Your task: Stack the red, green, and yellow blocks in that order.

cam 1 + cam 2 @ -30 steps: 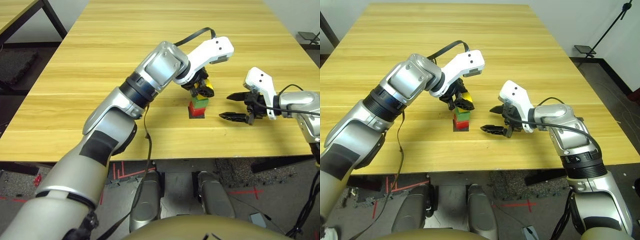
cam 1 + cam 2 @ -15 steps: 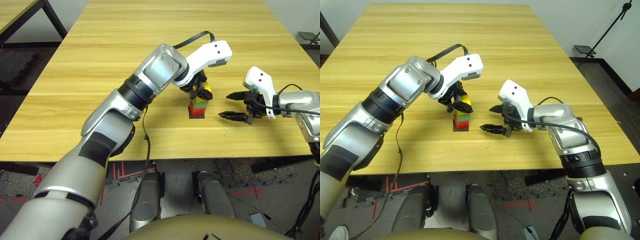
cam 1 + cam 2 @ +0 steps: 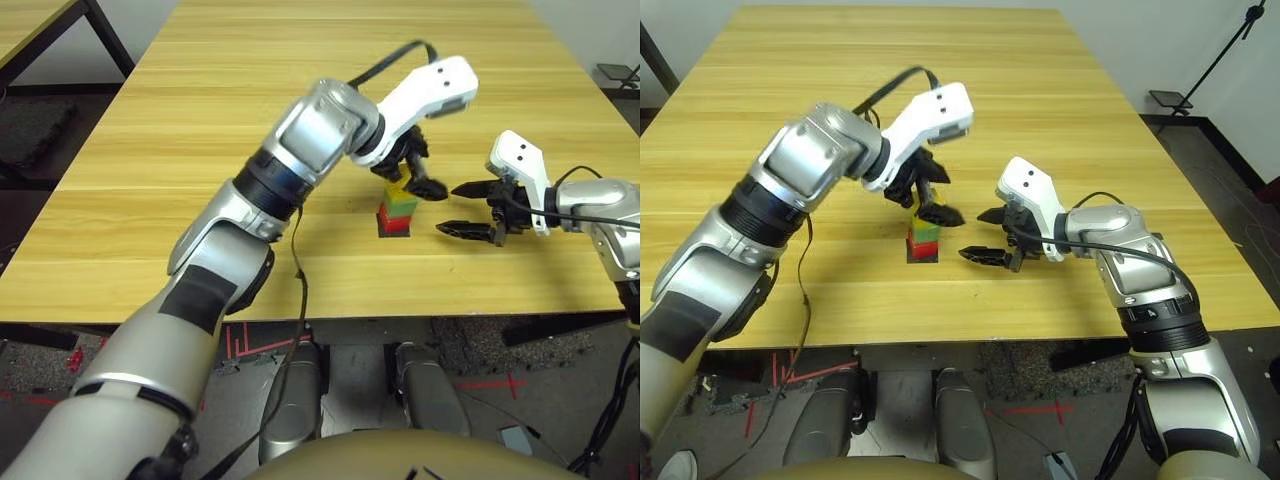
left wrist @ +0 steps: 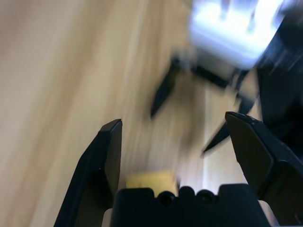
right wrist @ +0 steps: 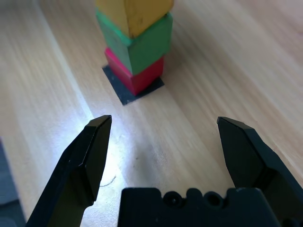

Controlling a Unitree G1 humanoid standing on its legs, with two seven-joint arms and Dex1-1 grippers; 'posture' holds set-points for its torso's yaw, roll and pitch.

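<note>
Yellow block point(image 5: 142, 16) sits atop green point(image 5: 147, 47) and red point(image 5: 137, 75), at my left gripper's point(image 3: 945, 197) six o'clock; both it and my right gripper point(image 3: 990, 237) gape wide, empty. Light, stiff (I'd guess); grip opposite sides.

- Red block point(image 5: 137, 75): plain matte cube, upright on the black square point(image 5: 124, 93).
- Green block point(image 5: 147, 46): matte cube, flat on the red one, above the black square.
- Yellow block point(image 5: 137, 14): matte cube, topmost above the black square, touching the green.
</note>
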